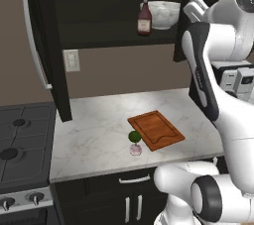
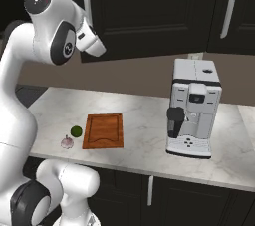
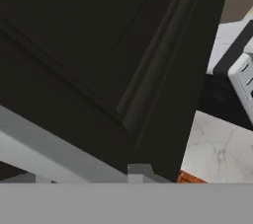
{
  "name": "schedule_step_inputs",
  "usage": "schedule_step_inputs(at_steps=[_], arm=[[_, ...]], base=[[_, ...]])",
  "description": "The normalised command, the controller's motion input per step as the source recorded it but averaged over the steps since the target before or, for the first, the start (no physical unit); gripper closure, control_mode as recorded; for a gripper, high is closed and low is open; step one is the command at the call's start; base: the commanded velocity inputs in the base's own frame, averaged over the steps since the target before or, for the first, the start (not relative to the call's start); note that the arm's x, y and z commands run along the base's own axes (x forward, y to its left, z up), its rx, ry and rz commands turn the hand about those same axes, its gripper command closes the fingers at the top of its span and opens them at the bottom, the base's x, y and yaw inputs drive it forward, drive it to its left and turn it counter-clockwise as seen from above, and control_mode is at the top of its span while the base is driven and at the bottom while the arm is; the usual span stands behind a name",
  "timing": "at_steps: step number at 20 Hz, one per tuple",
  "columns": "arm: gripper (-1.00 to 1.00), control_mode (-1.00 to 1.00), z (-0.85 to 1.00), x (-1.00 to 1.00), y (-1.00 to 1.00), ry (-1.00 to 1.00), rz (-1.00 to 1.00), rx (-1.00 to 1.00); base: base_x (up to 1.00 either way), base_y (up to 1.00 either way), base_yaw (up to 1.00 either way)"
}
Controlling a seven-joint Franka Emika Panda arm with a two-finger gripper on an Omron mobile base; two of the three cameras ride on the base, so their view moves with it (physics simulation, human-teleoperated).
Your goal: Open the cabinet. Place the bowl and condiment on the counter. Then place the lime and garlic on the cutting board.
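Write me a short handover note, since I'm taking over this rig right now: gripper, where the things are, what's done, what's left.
Gripper: up by the right cabinet door; I cannot tell whether it is open or shut.
Cabinet: both doors open.
Bowl and condiment bottle: side by side on the cabinet shelf.
Lime and garlic: on the counter, just off the cutting board.
Done: cabinet open.
Left: bowl and bottle to the counter, lime and garlic onto the board.

A home kitchen: a black gas stove (image 1: pixel 20 144) sits beside the marble counter (image 1: pixel 99 135), a coffee machine (image 2: pixel 193 108) on it, black cabinet (image 1: pixel 44 45) above.
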Motion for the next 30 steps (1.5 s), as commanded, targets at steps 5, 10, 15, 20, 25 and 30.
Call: schedule_step_inputs(at_steps=[5, 10, 15, 20, 25, 30], arm=[[1.0, -1.0, -0.03, -0.27, -1.0, 0.0, 0.0, 0.06], [1.0, -1.0, -0.11, -0.17, -1.0, -0.01, 0.0, 0.02], [1.0, -1.0, -0.15, -0.09, -1.0, -0.02, 0.0, 0.0], [1.0, -1.0, -0.13, -0.12, -1.0, -0.03, 0.0, 0.0], [1.0, -1.0, -0.05, -0.22, -1.0, -0.03, 0.0, 0.01], [1.0, -1.0, -0.07, -0.22, -1.0, -0.02, 0.0, 0.04]], base=[[0.0, 0.0, 0.0], [0.0, 0.0, 0.0], [0.0, 0.0, 0.0], [0.0, 0.0, 0.0], [0.0, 0.0, 0.0], [0.0, 0.0, 0.0]])
